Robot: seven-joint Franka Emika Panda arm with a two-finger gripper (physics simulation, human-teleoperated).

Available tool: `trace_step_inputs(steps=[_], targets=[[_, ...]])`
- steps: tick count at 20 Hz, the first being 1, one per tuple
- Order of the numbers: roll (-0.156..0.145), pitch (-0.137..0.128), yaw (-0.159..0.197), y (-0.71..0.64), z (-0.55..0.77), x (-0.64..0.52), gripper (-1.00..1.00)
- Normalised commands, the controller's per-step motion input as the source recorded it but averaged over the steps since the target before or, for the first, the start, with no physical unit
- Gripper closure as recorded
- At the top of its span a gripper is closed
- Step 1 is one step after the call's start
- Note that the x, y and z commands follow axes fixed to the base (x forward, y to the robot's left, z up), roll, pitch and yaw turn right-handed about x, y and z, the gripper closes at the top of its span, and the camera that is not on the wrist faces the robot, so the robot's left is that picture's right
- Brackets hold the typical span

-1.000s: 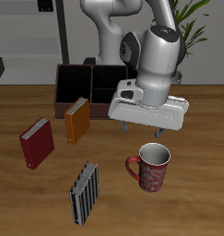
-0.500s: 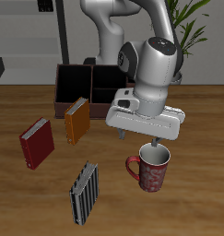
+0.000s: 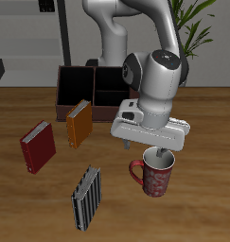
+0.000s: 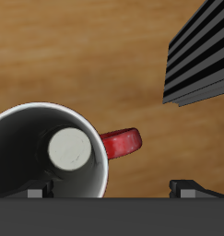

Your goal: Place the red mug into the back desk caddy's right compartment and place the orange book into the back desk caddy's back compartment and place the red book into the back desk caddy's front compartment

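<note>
Gripper (image 3: 148,149) hangs low over mug (image 3: 153,173), fingers spread wide, nothing held; one finger (image 3: 160,152) at the rim's edge. Mug upright on tabletop (image 3: 202,142), handle at 9 o'clock. Caddy (image 3: 92,91) at 11 o'clock from mug, farther back. Orange book (image 3: 79,124) and red book (image 3: 37,146) at 9–10 o'clock; striped book (image 3: 86,198) at 8.
</note>
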Motion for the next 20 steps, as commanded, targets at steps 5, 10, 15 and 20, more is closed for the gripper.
trace_step_inputs(steps=[5, 10, 15, 20], targets=[[0.013, 0.030, -0.025, 0.02, -0.21, -0.02, -1.00], [0.025, 0.057, -0.034, 0.00, -0.28, 0.07, -1.00], [0.027, 0.038, -0.004, 0.01, -0.20, 0.00, 1.00], [0.011, 0.014, -0.043, -0.03, 0.01, -0.02, 1.00]])
